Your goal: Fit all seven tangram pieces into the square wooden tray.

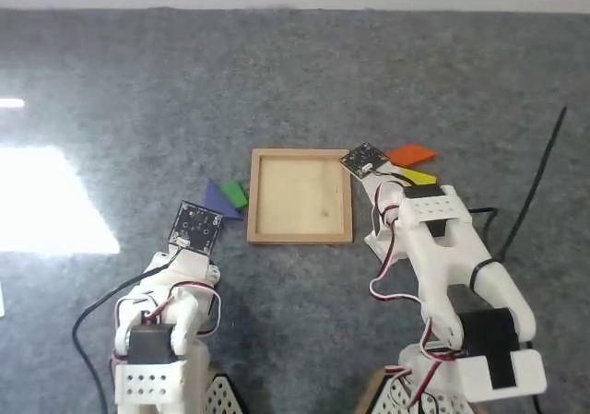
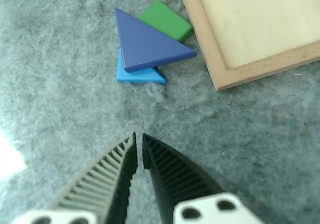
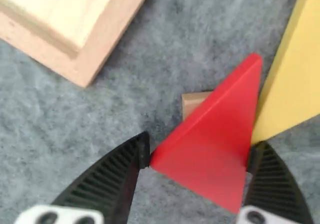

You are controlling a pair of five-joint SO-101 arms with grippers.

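Red triangle (image 3: 215,144), straddled across its edges by the right gripper (image 3: 199,153), whose jaws stand spread to the piece's width. It lies partly over a tan piece (image 3: 192,104) and touches a yellow piece (image 3: 292,84), just right of the lower right corner of the tray (image 1: 253,197), which sits at frame centre in the high view with nothing inside it. The triangle looks thin, rigid, light and smooth-faced, so it would probably pivot or slip if held at a tip; a hold across two edges near mid-body seems soundest. An orange piece (image 1: 410,154) lies above the yellow one. Left of the tray, a navy triangle (image 2: 147,47) overlaps a green piece (image 2: 167,19) and a blue triangle (image 2: 135,74). The left gripper (image 2: 139,141), jaws pressed almost together on nothing, hangs over the carpet (image 2: 60,109) short of this stack.
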